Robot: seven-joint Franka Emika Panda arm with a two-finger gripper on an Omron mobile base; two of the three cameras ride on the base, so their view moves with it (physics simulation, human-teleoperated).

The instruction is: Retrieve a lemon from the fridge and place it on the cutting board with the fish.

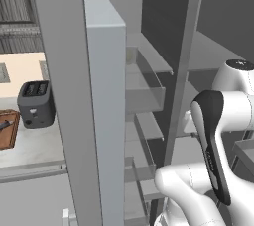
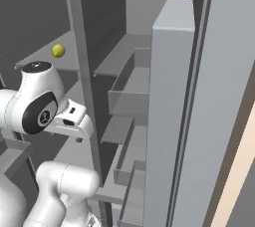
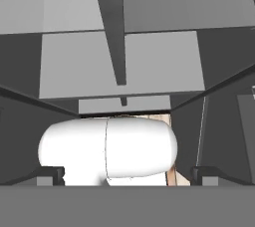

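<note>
**A:** Grey fridge [image 2: 169,96] shelves and door bins take up most of what's ahead, both doors swung open. Off to the left, on the table [image 1: 34,145], the cutting board [image 1: 7,131] sits beside a dark toaster [image 1: 35,103], with what looks like the fish [image 1: 5,125] lying on it.

**B:** And the lemon [image 2: 58,51]?

**A:** On an upper shelf [image 2: 69,59] inside the fridge, left of the centre divider, above the arm's wrist and apart from it. Nothing is touching it.

**B:** What's the end effector [image 3: 127,173] doing?

**A:** Its fingertips [image 3: 50,173] stand wide apart at the bottom of the hand view, with nothing between them. It points back at the robot's own white arm, with shelving beyond it.

**B:** How would you expect the fruit to handle?

**A:** Light, firm, and smooth-skinned, I'd guess, so it should take a modest squeeze without harm. Being oval, it's likely to roll on the flat shelf if nudged. I'd close across its narrow middle, not its ends, with the fingers level and centred so it can't squirt out sideways.
</note>
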